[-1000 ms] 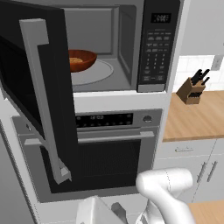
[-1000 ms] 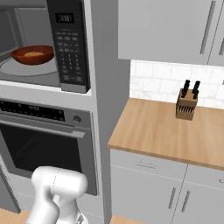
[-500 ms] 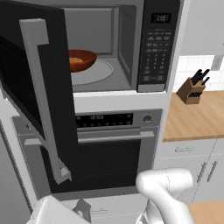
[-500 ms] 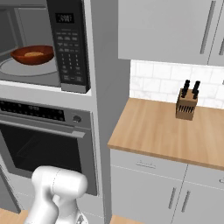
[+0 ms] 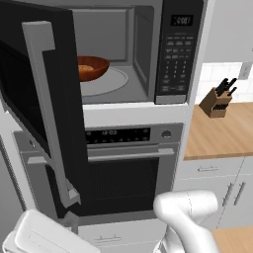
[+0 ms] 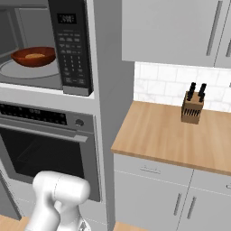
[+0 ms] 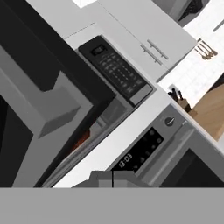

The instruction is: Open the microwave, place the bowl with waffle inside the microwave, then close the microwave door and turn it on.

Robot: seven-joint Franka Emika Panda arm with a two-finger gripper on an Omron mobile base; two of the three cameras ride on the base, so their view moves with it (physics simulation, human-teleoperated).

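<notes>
The microwave door point(image 5: 34, 94) hangs wide open, blocking the 9 o'clock side of the microwave point(image 5: 133, 54). The cavity mouth stays clear at 3 o'clock of the bowl with waffle point(image 5: 91, 67). Beyond the keypad, the bench point(image 6: 171, 135) lies open around the knife block point(image 6: 191, 108).

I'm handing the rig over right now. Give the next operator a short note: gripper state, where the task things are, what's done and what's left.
Gripper: down low in front of the oven, by the bottom of the open microwave door; the pictures do not settle whether it is open or shut, and it holds nothing that I can see.
Bowl with waffle: inside the microwave, resting on the glass turntable toward its left.
Door: swung wide open, its grey bar handle facing out.
Done: door opened, bowl placed.
Left: push the door closed, then press start on the keypad panel.
</notes>
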